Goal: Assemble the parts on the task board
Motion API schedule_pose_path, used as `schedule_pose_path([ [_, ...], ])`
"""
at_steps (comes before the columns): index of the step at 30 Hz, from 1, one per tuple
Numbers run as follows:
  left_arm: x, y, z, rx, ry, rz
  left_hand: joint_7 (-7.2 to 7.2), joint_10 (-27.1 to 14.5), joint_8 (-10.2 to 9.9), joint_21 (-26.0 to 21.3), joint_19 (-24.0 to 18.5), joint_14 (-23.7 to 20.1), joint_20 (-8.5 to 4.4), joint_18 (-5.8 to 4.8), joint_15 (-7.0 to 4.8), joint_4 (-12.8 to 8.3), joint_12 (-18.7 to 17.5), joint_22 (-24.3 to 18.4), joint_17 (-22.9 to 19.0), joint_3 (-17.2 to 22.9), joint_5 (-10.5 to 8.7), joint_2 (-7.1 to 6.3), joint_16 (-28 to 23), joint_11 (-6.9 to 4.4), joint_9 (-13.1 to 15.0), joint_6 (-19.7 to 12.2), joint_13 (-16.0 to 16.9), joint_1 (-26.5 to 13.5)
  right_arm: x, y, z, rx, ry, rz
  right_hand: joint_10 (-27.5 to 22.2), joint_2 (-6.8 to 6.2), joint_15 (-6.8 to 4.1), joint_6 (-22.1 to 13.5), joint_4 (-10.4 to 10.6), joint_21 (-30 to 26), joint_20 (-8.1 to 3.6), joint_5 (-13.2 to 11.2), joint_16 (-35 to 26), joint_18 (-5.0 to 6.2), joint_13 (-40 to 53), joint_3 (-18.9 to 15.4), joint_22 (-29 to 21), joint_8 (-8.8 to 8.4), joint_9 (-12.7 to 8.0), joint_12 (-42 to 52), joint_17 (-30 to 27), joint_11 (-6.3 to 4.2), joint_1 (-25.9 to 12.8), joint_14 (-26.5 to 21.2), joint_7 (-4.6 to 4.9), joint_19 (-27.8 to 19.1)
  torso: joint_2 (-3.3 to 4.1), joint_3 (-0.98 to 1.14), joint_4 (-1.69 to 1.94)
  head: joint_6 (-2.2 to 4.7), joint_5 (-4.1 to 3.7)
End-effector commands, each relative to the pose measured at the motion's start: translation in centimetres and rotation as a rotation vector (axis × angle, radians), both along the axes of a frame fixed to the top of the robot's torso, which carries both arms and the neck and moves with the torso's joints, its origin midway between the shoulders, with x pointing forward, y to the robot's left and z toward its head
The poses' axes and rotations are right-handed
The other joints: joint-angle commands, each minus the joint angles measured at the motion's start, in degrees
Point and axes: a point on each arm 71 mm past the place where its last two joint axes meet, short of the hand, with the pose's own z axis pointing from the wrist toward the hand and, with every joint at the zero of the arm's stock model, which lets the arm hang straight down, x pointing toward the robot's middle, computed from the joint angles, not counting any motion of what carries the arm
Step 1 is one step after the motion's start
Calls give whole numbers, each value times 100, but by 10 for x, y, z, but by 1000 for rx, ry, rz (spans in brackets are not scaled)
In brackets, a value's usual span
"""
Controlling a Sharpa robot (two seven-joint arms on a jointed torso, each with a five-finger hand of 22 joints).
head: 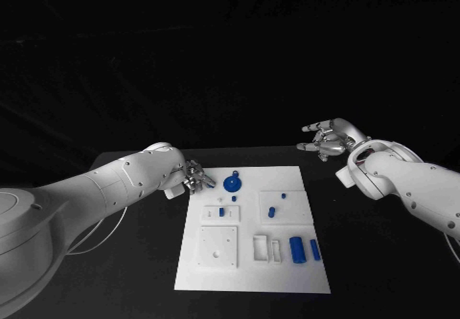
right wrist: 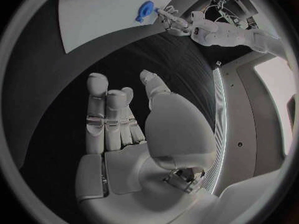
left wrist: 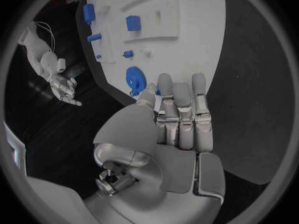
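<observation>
The white task board point(head: 251, 276) lies in the middle of the black table. A blue toothed disc point(head: 232, 183) sits near its far left corner; two blue cylinders point(head: 296, 249) lie side by side near the right edge, and small blue pegs point(head: 221, 212) stand in white blocks. My left hand point(head: 195, 178) hovers at the board's far left edge, fingers straight and side by side point(left wrist: 181, 114), their tips just short of the disc point(left wrist: 135, 78), holding a small blue piece between thumb and forefinger. My right hand point(head: 329, 139) is raised beyond the board's far right corner, its palm point(right wrist: 124, 129) bare.
White fixtures sit on the board: a square plate point(head: 217, 247), a slotted holder point(head: 260, 247) and a block with a peg point(head: 284, 205). Black table surrounds the board on all sides. A thin cable point(head: 106, 229) hangs under my left arm.
</observation>
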Motion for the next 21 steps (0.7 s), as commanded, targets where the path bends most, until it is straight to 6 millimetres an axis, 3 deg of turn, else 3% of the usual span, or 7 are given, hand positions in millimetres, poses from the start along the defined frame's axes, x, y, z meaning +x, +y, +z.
schedule_pose_path([
  [1, 0, -3, 2, -40, -20, 6, -83, 43, 159, 43, -13, 10, -29, -44, -28, -139, -10, 116, 2, 73, 162, 24, 7, -49, 607, 153, -19, 122, 0, 1, -1, -7, 9, 11, -13, -10, -30, -36, 17, -19, 2, 20, -27, 116, -7, 21, 240, -24, 1, 13, -4, -11, 0, -23, 1, 202, -4, -3, 8, -9, -22],
  [3, -1, -2, 2, -45, -22, 10, -95, 73, 209, 82, -18, 30, -38, -44, -35, -238, -38, 117, 4, 240, 42, 41, -4, -60, 1095, 83, -28, 117, 0, 0, -1, -8, 10, 11, -13, -10, -30, -36, 17, -19, 2, 20, -27, 116, -7, 21, 240, -24, 1, 13, -4, -11, 0, -23, 1, 202, -6, -4, 11, -15, -4],
  [4, -1, -2, 2, -47, -22, 13, -115, 84, 126, 126, -31, 44, -29, -44, -18, -313, -68, 120, 13, 780, -346, -39, -11, -35, 1341, 50, -31, -41, 0, 0, -1, -8, 11, 10, -13, -10, -30, -36, 17, -19, 2, 20, -27, 116, -7, 21, 240, -24, 1, 13, -4, -11, 0, -23, 1, 202, -6, -6, 13, -14, 4],
  [7, -2, -1, 1, -52, -23, 20, -113, 107, 61, 175, -40, 56, -48, -44, -49, -316, -66, 116, 23, 1186, -246, -249, -16, -48, 1572, 157, -15, -184, 0, -1, -1, -8, 11, 8, -14, -9, -29, -23, 23, -22, 2, 25, -31, 116, -6, 20, 240, -22, 2, 13, -8, -11, -5, -25, 1, 201, -10, -7, 17, -8, 17],
  [11, -6, 0, 1, -69, -20, 51, -112, 136, -2, 219, -50, 78, -56, -44, -48, -296, -85, 112, 32, 1455, -146, -369, -29, -73, 1733, 216, -10, -264, 0, -3, -1, -9, 13, 5, -14, -8, -29, -18, 26, -23, 3, 27, -33, 116, -6, 19, 240, -22, 2, 14, -9, -11, -7, -26, 0, 200, -24, -13, 27, -19, 26],
  [21, -24, 3, 9, -93, -8, 92, -152, 243, 20, 257, -17, 155, -68, -44, -62, -299, -143, 107, 42, 1544, -79, -422, -45, -98, 1795, 360, -32, -354, 0, -9, -2, -11, 17, -7, -14, -9, -31, -17, 21, -24, 1, 32, -30, 115, -4, 20, 240, -23, 2, 15, -7, -12, -1, -25, 0, 201, -111, -35, 109, -102, 2],
])
